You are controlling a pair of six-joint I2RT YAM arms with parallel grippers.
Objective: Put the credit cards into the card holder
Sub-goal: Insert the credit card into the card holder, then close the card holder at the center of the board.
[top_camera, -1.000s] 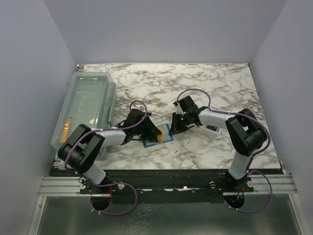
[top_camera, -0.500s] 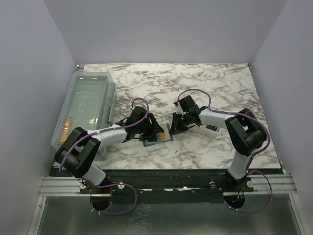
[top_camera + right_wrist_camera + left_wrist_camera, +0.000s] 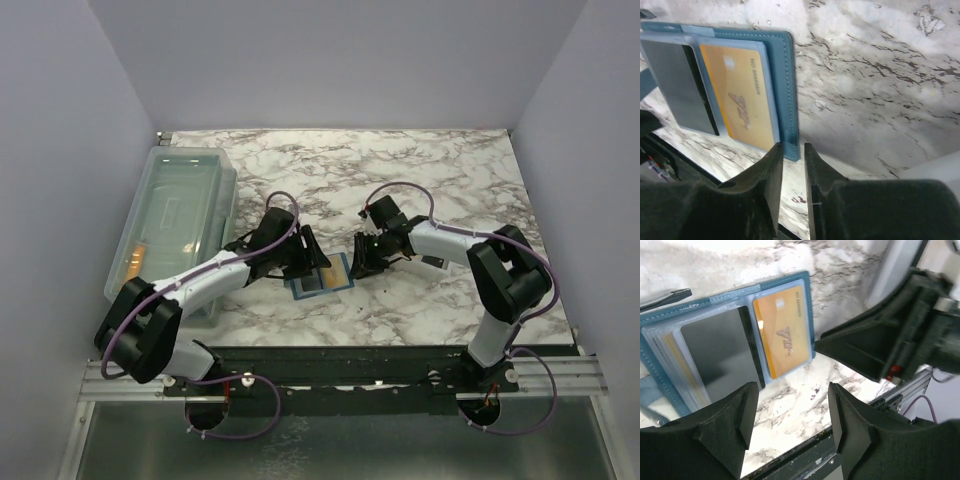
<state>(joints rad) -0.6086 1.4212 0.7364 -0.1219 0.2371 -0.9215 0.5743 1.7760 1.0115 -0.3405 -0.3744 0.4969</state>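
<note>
Overhead, the arms half hide the card holder [image 3: 322, 277], but wrist views show a credit card [image 3: 740, 95] pocketed inside, right gripper [image 3: 792, 162] slightly open at its right-hand corner, left gripper [image 3: 791, 407] spread empty.

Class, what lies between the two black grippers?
Top view: an open teal-blue folding wallet, holding a golden-orange plastic card, lies between left gripper and right gripper.

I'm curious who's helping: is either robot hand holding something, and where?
The left gripper is open, holding nothing. The right gripper sits nearly shut at a corner of the card holder, but a pinch cannot be told.
</note>
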